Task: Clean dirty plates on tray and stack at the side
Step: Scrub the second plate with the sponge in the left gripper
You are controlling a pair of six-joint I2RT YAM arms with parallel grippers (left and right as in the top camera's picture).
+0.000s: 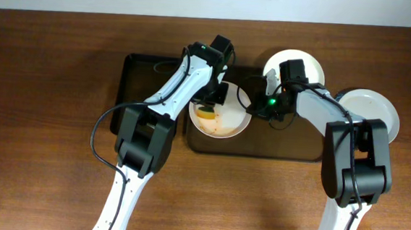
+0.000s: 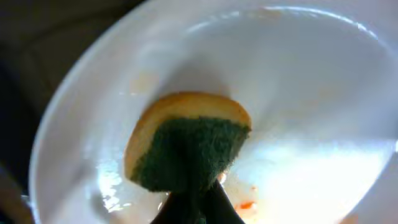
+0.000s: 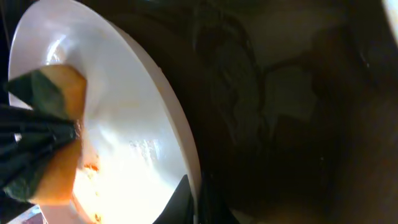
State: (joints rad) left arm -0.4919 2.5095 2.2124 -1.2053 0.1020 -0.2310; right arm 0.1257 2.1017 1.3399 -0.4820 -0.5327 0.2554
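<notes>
A white dirty plate [image 1: 223, 123] with orange stains sits on the dark tray [image 1: 290, 146]. My left gripper [image 1: 209, 108] is shut on a yellow and green sponge [image 2: 186, 149] and presses it onto the plate's inside [image 2: 298, 93]. Orange smears [image 2: 245, 204] show beside the sponge. My right gripper [image 1: 258, 108] is shut on the plate's right rim [image 3: 186, 162], one finger inside and one outside. The sponge also shows in the right wrist view [image 3: 53, 130].
A white plate [image 1: 292, 63] lies at the tray's far edge. Another white plate [image 1: 376, 112] lies on the table to the tray's right. A second dark tray [image 1: 140, 70] lies to the left, under my left arm.
</notes>
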